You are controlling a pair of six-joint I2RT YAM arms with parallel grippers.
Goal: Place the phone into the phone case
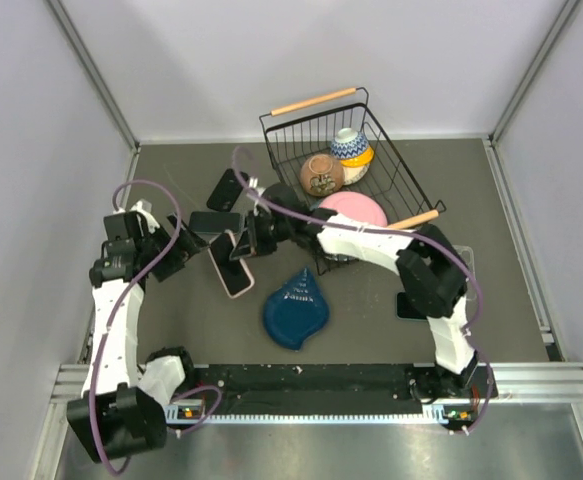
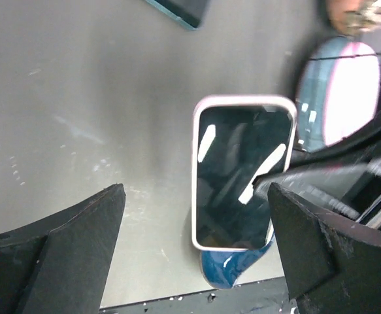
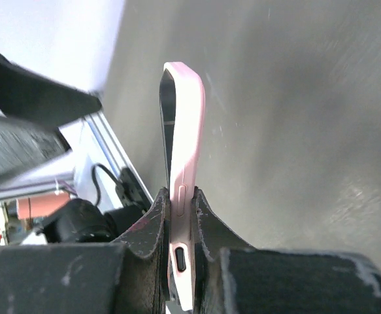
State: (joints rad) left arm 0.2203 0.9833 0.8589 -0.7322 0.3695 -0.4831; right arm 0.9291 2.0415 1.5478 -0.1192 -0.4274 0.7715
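The pink phone case [image 1: 234, 270] is held off the table in the middle-left, with the dark phone [image 2: 239, 176] filling its pink rim [image 2: 195, 196]. My right gripper [image 1: 251, 240] is shut on the case's edge; in the right wrist view the case [image 3: 185, 144] stands edge-on, pinched between the fingers [image 3: 152, 226] of my right gripper [image 3: 180, 206]. My left gripper [image 1: 193, 238] is open and empty just left of the case. In the left wrist view my left gripper [image 2: 195, 193] has its jaws wide apart either side of the phone, not touching it.
A black wire basket [image 1: 396, 160] at the back holds several bowls [image 1: 323, 174], with a pink plate [image 1: 353, 208] at its front. A blue leaf-shaped dish [image 1: 296, 308] lies just below the case. A black object [image 1: 231, 187] lies behind the grippers. A dark flat object [image 1: 408, 306] lies by the right arm.
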